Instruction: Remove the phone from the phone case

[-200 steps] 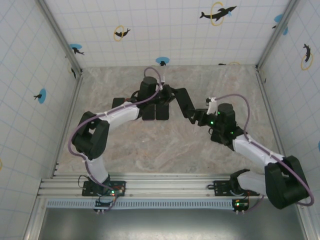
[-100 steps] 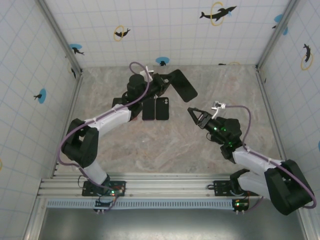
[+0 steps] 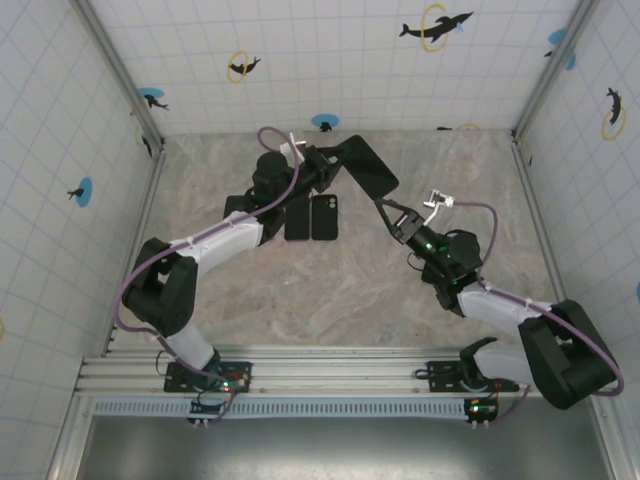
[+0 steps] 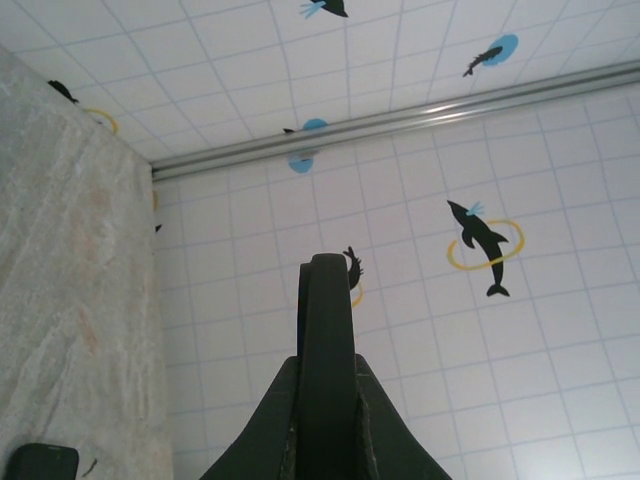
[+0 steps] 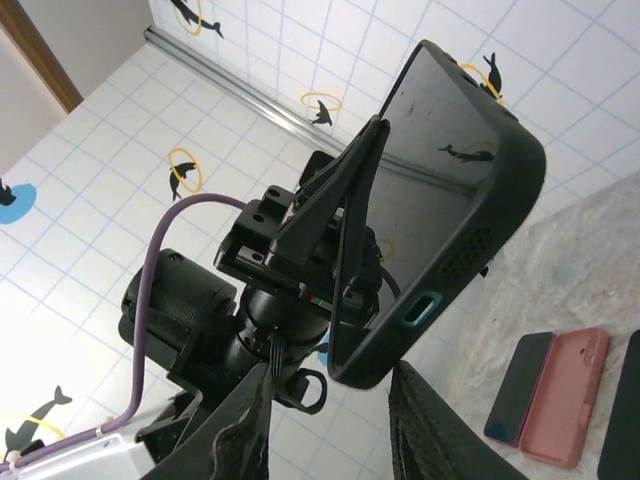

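Phone sits inside its black case, held up off the table. Left gripper clamps the case edge. Right gripper is open, fingers straddling the case's lower corner.

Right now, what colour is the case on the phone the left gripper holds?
It's a matte black phone case with a teal-rimmed cutout; clearest in the right wrist view.

L gripper clamps case at mid-edge, held up, tilted. Case's lower end sits betw. R gripper fingers, partly open; contact unclear. Pink case + dark phone side by side on table.
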You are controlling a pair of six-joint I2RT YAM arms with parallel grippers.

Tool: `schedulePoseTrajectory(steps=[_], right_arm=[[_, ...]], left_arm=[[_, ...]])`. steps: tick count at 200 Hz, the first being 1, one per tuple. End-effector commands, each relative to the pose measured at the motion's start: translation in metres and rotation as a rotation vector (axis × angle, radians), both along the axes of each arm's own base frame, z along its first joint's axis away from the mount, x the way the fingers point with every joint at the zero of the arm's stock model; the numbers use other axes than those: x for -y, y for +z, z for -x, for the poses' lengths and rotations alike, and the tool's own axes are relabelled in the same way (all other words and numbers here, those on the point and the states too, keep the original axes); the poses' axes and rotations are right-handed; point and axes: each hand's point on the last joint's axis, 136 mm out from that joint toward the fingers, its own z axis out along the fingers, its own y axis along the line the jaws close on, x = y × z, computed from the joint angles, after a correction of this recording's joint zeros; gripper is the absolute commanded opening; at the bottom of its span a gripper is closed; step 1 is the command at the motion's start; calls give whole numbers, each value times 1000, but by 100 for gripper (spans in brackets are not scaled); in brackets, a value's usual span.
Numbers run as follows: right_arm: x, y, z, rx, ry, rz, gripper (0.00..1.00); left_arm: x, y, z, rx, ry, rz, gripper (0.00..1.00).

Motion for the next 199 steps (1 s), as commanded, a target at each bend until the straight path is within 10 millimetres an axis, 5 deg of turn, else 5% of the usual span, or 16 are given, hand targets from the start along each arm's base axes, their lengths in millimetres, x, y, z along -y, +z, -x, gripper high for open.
schedulePoseTrajectory(steps=[1, 118, 199], right_arm=[[-4, 30, 3, 90, 18, -48, 31], [-7, 25, -2, 113, 15, 7, 19], [7, -16, -20, 69, -60, 186, 11]], left_arm=[[-3, 49, 16, 94, -23, 102, 3], [2, 66, 33, 60, -78, 182, 0], [1, 84, 51, 63, -135, 224, 0]])
